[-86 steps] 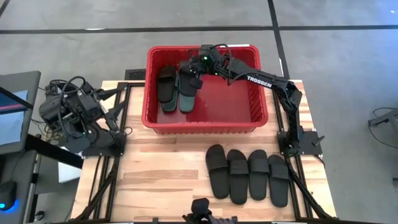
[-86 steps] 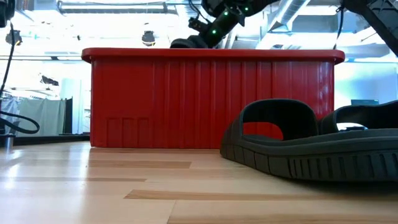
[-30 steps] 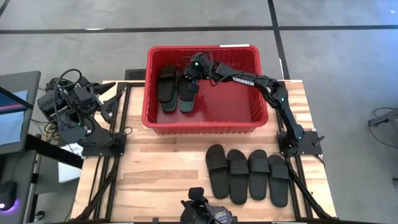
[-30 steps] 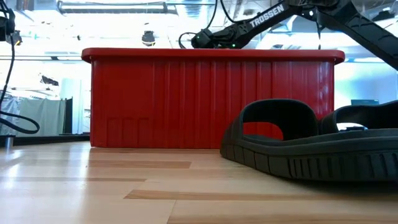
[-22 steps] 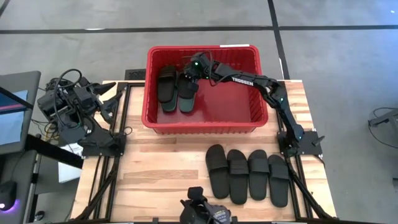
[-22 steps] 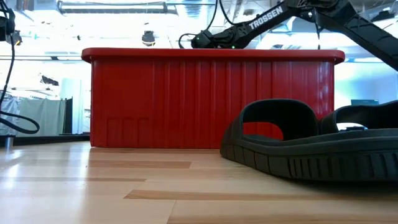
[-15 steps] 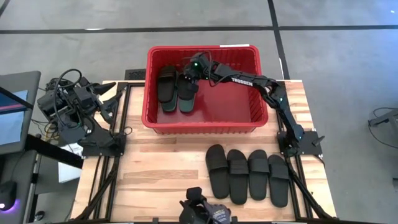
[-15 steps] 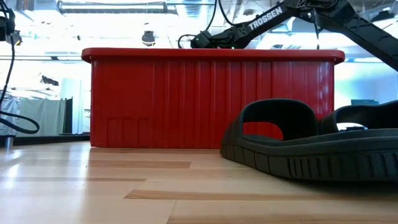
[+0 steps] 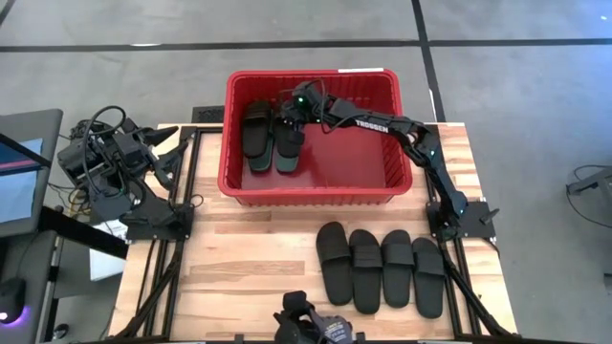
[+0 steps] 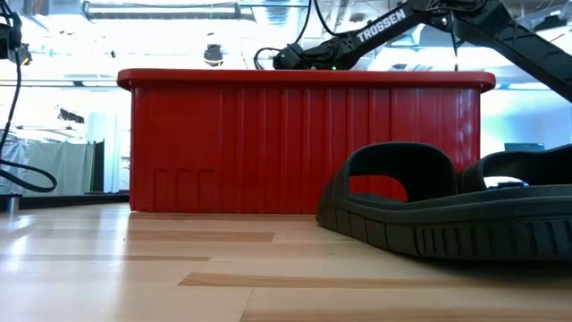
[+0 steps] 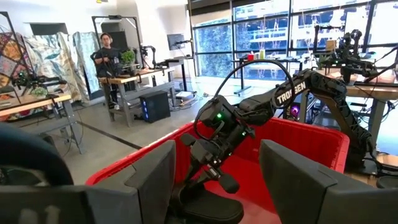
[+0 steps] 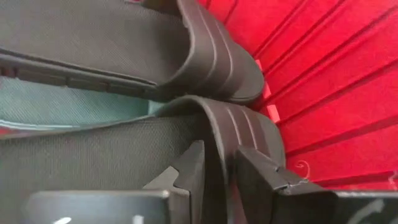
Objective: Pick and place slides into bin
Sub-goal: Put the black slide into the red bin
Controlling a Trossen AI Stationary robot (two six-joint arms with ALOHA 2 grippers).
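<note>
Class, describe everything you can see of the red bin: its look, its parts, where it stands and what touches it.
The red bin is a large rectangular basket of what looks like plastic, with ribbed walls and a rolled rim. It stands upright at the far end of the wooden table, open side up. Slides lie side by side on its floor at the left, and the right gripper reaches in over them. Four black slides lie outside, nearer the table's front.

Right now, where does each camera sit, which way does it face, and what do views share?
High: overhead, straight down; both arms, bin.
Low: tabletop height, level; bin wall, black slide, right arm above.
Left wrist: faces bin; own open pincer, right arm.
Right wrist: inside bin; pincer astride a slide strap.
Shared: every view shows the bin.
</note>
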